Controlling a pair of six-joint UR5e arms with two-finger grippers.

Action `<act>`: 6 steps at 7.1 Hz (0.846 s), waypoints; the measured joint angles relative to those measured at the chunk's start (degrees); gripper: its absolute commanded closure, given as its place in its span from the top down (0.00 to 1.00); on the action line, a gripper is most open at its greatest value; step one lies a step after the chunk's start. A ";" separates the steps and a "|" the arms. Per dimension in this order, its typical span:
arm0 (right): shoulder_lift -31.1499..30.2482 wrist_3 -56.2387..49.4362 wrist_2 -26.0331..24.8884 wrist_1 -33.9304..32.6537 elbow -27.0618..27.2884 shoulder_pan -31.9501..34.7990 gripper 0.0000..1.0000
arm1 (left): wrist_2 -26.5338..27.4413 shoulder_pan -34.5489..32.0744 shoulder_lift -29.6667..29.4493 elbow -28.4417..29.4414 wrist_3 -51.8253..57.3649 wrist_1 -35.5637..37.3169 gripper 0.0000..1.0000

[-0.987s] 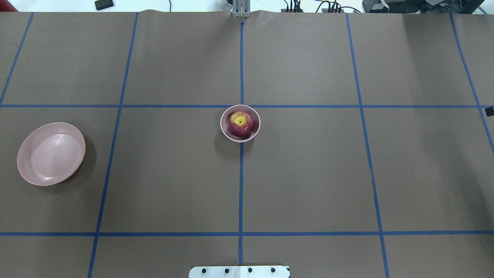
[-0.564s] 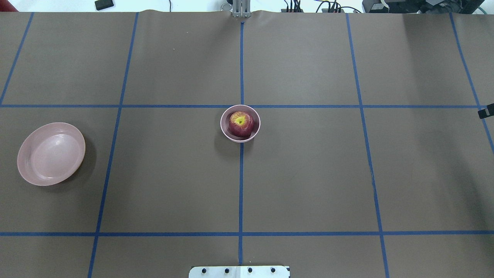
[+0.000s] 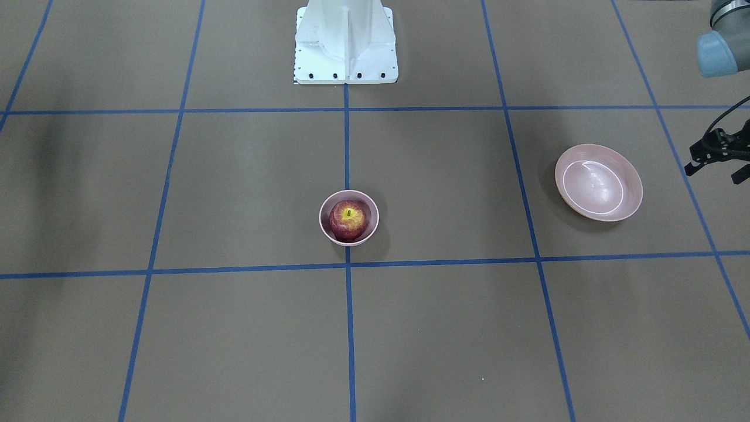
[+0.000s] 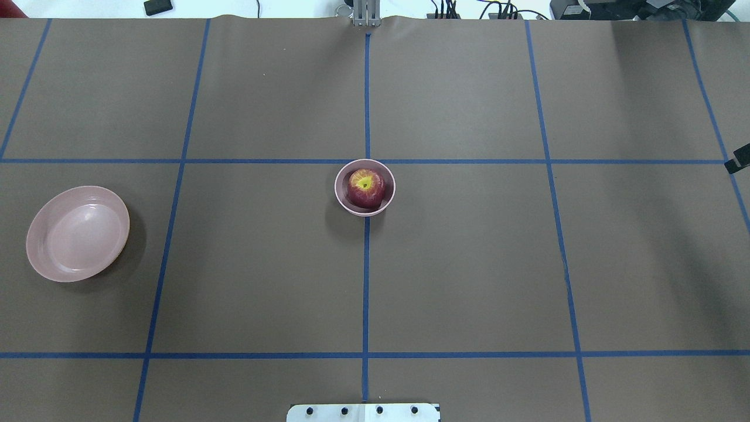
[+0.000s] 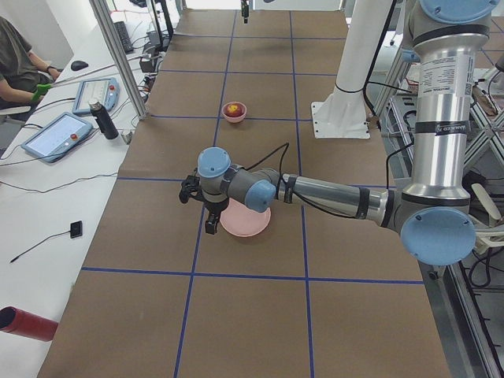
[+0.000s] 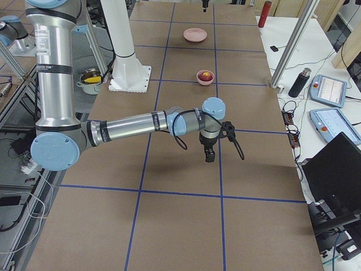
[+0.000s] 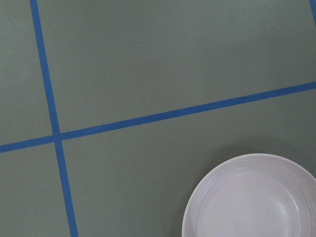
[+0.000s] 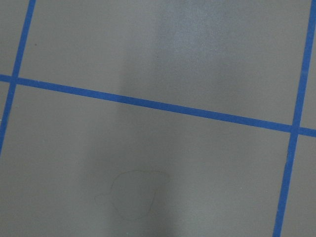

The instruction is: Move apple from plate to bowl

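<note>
The dark-red apple (image 4: 366, 187) sits inside the small deep pink bowl (image 4: 340, 193) at the table's middle, stem patch up; both also show in the front view, the apple (image 3: 347, 220) within the bowl (image 3: 324, 225). The wide pink plate (image 4: 76, 234) lies empty on my left side and shows in the left wrist view (image 7: 252, 197). My left gripper (image 3: 715, 171) hovers just outside the plate, fingers spread, holding nothing. My right gripper (image 6: 210, 153) hangs over bare table far to the right; only a tip (image 4: 738, 164) shows overhead, but it is open and empty.
The white arm base (image 3: 345, 41) stands at the table's near-robot edge. Blue tape lines grid the brown table (image 4: 469, 264). A dark bottle (image 5: 102, 120) and tablets (image 5: 59, 135) lie on the side bench beyond the far edge.
The black tip of my right gripper at the overhead view's right edge has shifted slightly inward and up. The apple, bowl and plate have not moved.
</note>
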 measured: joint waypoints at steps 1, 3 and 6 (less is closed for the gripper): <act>0.42 -2.49 -0.21 -2.16 -0.17 0.46 0.99 | -0.18 -1.16 -0.05 0.62 0.11 0.14 0.97; 0.18 -3.34 -0.26 -3.14 -0.60 1.14 1.00 | -0.70 -4.11 -0.07 2.59 2.09 0.31 0.97; -0.39 -1.93 0.22 -3.28 -0.96 2.65 1.00 | -3.59 -5.74 -0.81 3.90 3.01 3.73 0.97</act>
